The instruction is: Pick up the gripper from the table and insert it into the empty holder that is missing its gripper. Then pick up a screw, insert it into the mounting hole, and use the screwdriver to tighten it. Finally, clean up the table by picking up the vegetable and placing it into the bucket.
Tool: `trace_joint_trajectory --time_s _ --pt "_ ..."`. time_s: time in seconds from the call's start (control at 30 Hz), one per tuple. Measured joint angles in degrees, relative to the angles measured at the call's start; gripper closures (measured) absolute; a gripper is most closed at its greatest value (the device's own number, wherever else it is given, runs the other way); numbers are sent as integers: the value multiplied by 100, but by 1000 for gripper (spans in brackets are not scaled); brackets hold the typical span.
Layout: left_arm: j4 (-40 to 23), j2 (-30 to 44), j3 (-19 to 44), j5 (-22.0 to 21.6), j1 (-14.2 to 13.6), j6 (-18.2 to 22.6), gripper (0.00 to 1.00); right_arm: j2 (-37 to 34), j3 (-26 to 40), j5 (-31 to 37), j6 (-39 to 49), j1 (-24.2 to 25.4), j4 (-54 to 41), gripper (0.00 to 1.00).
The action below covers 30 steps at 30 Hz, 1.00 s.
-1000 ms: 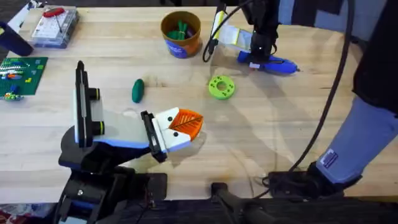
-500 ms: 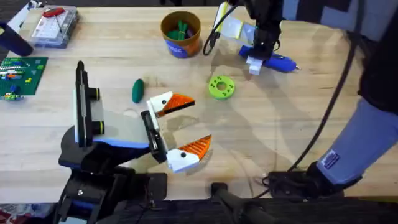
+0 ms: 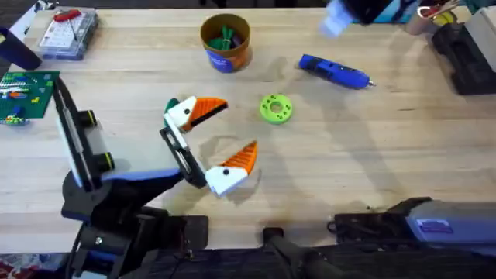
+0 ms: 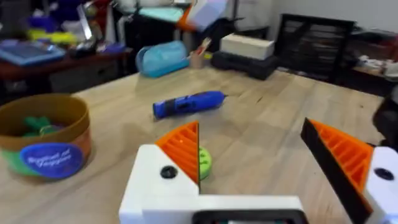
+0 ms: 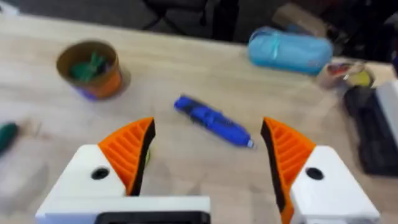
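The dark green vegetable (image 3: pixel 170 104) lies on the table, mostly hidden behind one white fingertip of my left gripper (image 3: pixel 212 140). That gripper is open with nothing between its orange pads. The orange-brown bucket (image 3: pixel 225 40) stands at the back with green pieces inside. The blue screwdriver (image 3: pixel 333 71) lies free on the table to its right. My right gripper (image 5: pixel 208 155) hovers high above the screwdriver (image 5: pixel 211 121), open and holding nothing. The vegetable (image 5: pixel 6 137) shows at that view's edge. The loose gripper, holder and screw are out of view.
A lime-green disc (image 3: pixel 276 108) lies between bucket and screwdriver, just beyond the left gripper. A clear parts box (image 3: pixel 66 32) and a green board (image 3: pixel 27 93) sit at the far left. Black equipment (image 3: pixel 465 54) stands at the back right.
The left gripper has opened wide and swung left toward the vegetable. The right arm has let the screwdriver lie and risen away to the back right.
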<state>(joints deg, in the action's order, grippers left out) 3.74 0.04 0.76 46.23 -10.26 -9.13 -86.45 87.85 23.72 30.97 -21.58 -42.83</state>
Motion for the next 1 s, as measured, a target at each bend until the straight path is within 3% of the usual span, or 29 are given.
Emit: trace_joint_trajectory --time_s 0.13,0.23,0.33,0.43,0.53,0.67,0.73,1.0 --pt "-841 164 437 -407 105 130 16 797 84 -22 -920 -342 285 14" --pt "-1413 611 1139 -579 302 402 16 1364 153 -35 -1474 -468 385 14" --pt "-2194 1279 2012 -714 577 724 16 1837 198 -47 -1878 -484 271 14" --pt "-3575 1994 2900 -860 923 1061 16 2184 230 -47 -2258 -484 -122 14" --pt "-4453 2731 3565 -1024 1314 1394 16 2430 230 -52 -2740 -483 -467 14" --pt "-4611 3461 4104 -1152 1733 1648 15 2800 97 -63 -3208 -482 -661 14" --pt "-4615 3825 4337 -1187 1999 1739 15 3229 -276 -63 -3476 -482 -724 14" --pt "-4625 4071 4430 -1473 2535 1808 15 4074 -1854 -424 -3980 -482 -868 14"
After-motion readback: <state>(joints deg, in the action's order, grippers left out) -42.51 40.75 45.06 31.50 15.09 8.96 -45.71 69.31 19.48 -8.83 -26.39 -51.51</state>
